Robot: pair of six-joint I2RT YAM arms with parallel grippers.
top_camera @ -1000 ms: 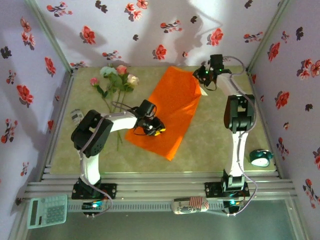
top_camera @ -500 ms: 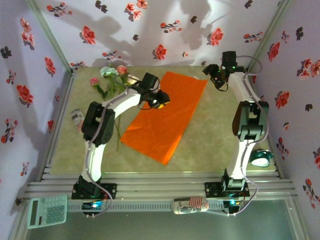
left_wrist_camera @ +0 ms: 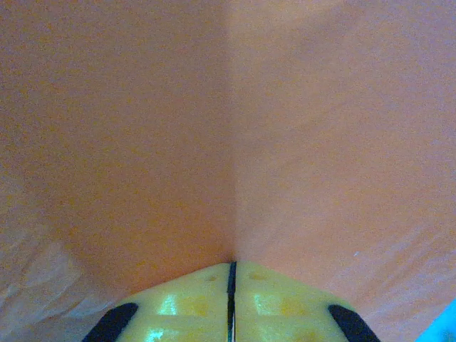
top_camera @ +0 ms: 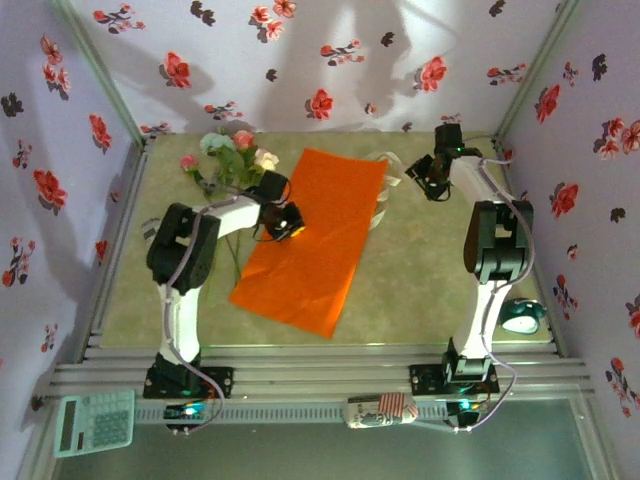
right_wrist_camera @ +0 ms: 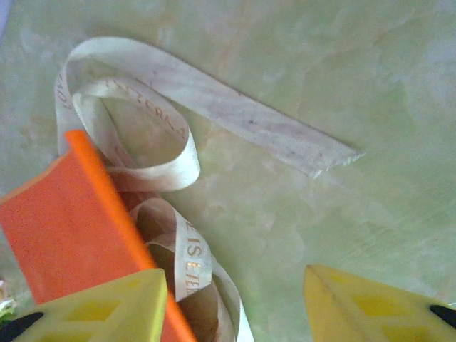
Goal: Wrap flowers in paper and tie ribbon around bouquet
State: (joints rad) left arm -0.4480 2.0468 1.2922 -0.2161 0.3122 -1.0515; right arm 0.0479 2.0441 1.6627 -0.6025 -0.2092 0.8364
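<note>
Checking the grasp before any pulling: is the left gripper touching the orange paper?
Touching. The left wrist view shows the left gripper shut, with the paper creasing straight into the seam between its fingertips.

The paper point(top_camera: 305, 245) is thin, matt orange, with soft creases. Beside the paper, the ribbon point(right_wrist_camera: 235, 112) looks like woven cream cloth with faint letters. The table point(right_wrist_camera: 342, 85) under the paper is smooth, pale green, stone-like.

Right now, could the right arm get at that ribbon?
Probably yes: the right gripper hangs open just over the ribbon, nothing between them; the paper covers only part of its loops.
</note>
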